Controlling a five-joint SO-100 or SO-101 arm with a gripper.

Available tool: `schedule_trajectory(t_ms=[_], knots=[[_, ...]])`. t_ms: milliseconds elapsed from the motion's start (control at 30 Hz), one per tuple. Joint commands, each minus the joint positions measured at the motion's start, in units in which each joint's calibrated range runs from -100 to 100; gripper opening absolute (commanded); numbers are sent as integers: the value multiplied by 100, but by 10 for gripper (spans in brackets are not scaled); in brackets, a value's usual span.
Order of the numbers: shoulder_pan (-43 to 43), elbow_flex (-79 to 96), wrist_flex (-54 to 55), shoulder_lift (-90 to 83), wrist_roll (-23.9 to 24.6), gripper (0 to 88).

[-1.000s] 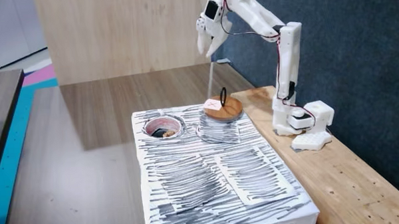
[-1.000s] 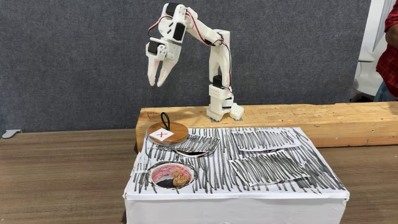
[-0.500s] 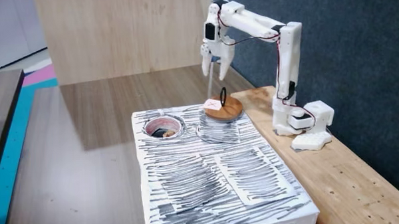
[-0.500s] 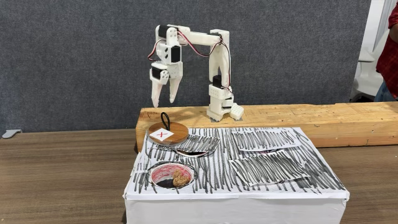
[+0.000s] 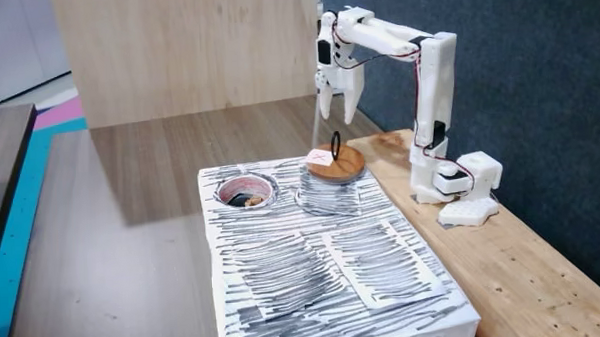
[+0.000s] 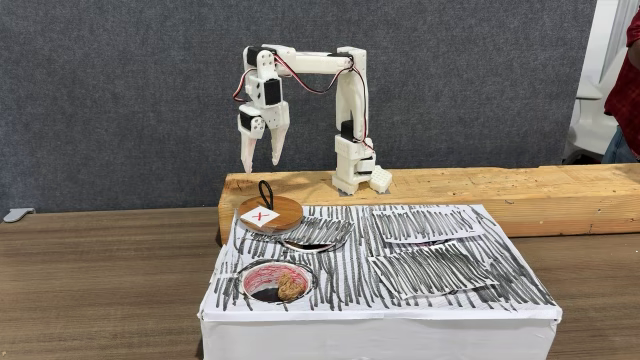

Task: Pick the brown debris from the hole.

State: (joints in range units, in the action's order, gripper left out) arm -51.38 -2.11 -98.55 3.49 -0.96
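Box: the white box, scribbled with black stripes, stood in front of the wooden beam where the arm was bolted; it was my landmark for everything else.
Arm: over the last second the arm had folded back and swung its wrist down, so the claw went from raised and tilted to hanging straight down above the box's far edge.
Disc: the wooden disc with its black loop lay on the box's far left corner in this fixed view, almost under the claw, unmoved.
Hole: the hole, pink-rimmed, sat at the box's near left corner, uncovered.
Claw: the gripper hung empty with its fingers spread apart, well above the box.
Debris: the brown debris was still down in the hole, untouched.
Meaning: I judged the arm was only lining up; it was over the disc, not the hole, so the reach forward and descent remained.
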Motion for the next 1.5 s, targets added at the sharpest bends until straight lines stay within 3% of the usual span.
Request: schedule_trajectory(t_ms=[0, 933, 1300, 1467], knots=[[21, 1, -11, -14, -34, 229], [263, -124, -3, 941, -34, 228], [2054, -133, -3, 631, -205, 230], [2441, -142, -3, 103, -169, 229]])
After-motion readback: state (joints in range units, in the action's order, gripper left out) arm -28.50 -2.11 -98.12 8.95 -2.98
